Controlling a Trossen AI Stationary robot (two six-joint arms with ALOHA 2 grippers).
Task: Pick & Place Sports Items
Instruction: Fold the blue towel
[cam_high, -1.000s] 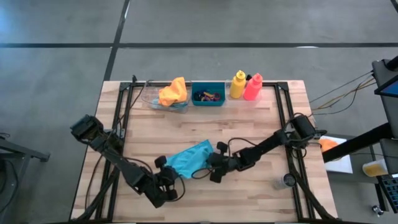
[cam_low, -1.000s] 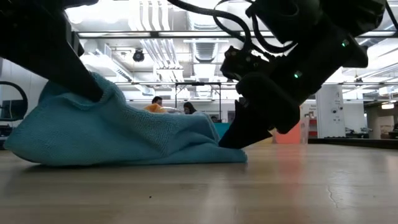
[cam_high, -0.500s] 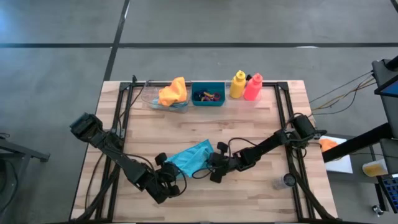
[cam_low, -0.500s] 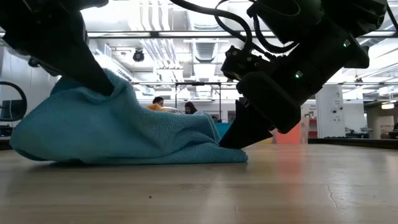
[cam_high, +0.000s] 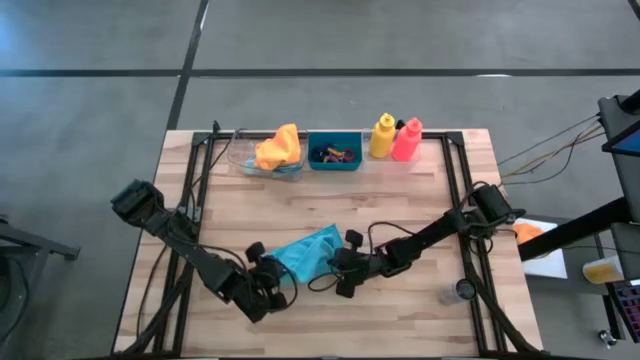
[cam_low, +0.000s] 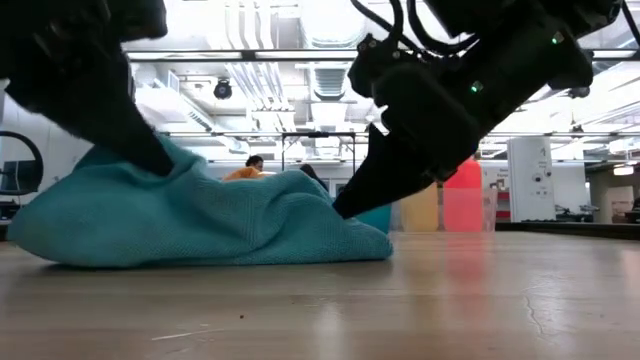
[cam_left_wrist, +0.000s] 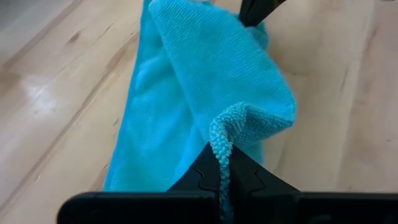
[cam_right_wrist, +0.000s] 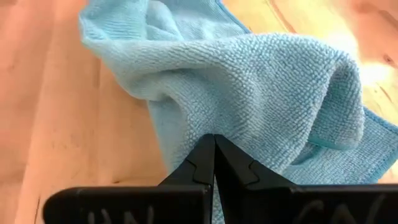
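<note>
A teal cloth (cam_high: 306, 251) lies bunched on the wooden table, resting on its underside (cam_low: 200, 250). My left gripper (cam_high: 274, 270) is shut on the cloth's near-left end, and my right gripper (cam_high: 331, 263) is shut on its right end. Both also show in the low view, the left gripper (cam_low: 160, 165) and the right gripper (cam_low: 346, 205). At the far edge an orange cloth (cam_high: 278, 147) lies on a clear tray. Small rings lie in the teal bin (cam_high: 335, 152). A yellow bottle (cam_high: 382, 136) and a pink-red bottle (cam_high: 406, 140) stand upright beside it. My left gripper pinches a hemmed edge of the cloth (cam_left_wrist: 222, 135) between its two fingers, at a folded-over corner. The fingers slant down from the table's near-left side. The held part stands raised in a hump, and the rest lies on the table. My right gripper pinches a raised fold of the cloth (cam_right_wrist: 214, 127) between its two fingers, at the cloth's right end. The fingers slant down from the table's right side. The cloth's lower layers lie on the table, slack.
The tray, bin and bottles stand in a row along the far edge. Black frame rails (cam_high: 196, 190) run along the table's left and right sides. A small metal cup (cam_high: 462, 291) stands near the right rail. Bare wood lies between the cloth and the far row.
My right gripper has moved toward the table's left and a little up with its end of the cloth, which now bunches higher there. My left gripper has crept toward the far edge, still shut on the cloth. The cloth's underside stays on the table.
</note>
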